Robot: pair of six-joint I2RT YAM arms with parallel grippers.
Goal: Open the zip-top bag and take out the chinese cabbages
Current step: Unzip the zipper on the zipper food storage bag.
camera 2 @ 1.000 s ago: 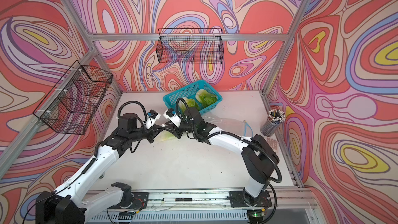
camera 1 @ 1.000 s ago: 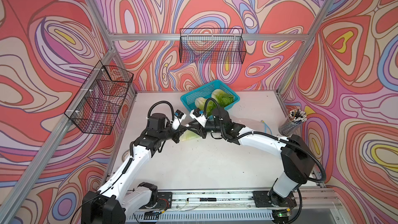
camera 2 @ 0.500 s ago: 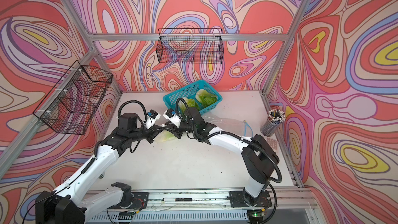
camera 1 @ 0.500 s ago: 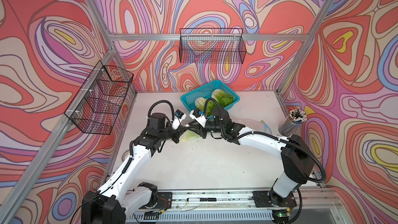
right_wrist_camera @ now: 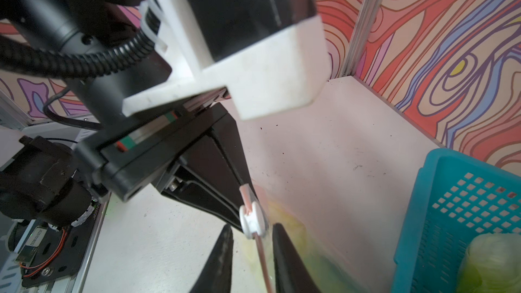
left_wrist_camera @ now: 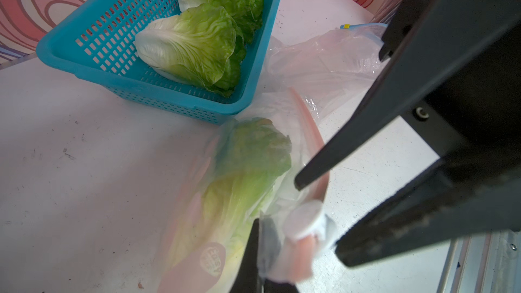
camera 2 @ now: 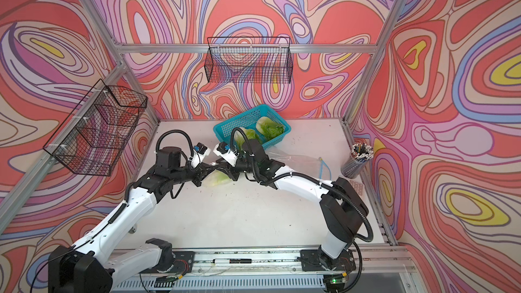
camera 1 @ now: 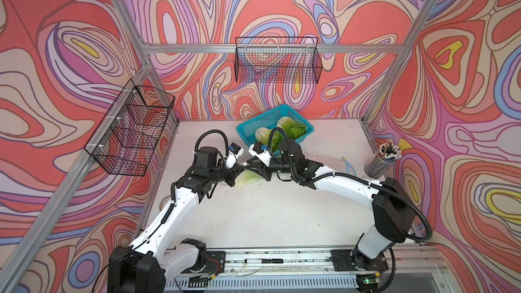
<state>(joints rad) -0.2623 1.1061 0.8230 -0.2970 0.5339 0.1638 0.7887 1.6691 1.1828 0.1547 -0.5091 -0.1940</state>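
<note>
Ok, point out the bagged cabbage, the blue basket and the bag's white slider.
bagged cabbage (left_wrist_camera: 248, 164): left wrist view, green leaves seen through the plastic.
blue basket (left_wrist_camera: 169, 102): left wrist view, perforated side wall.
white slider (left_wrist_camera: 306, 221): left wrist view, its flat face.

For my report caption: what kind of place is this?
Probably a robot test cell, not a kitchen: an aluminium frame borders patterned walls, and a left arm and right arm stand at a white table.
</note>
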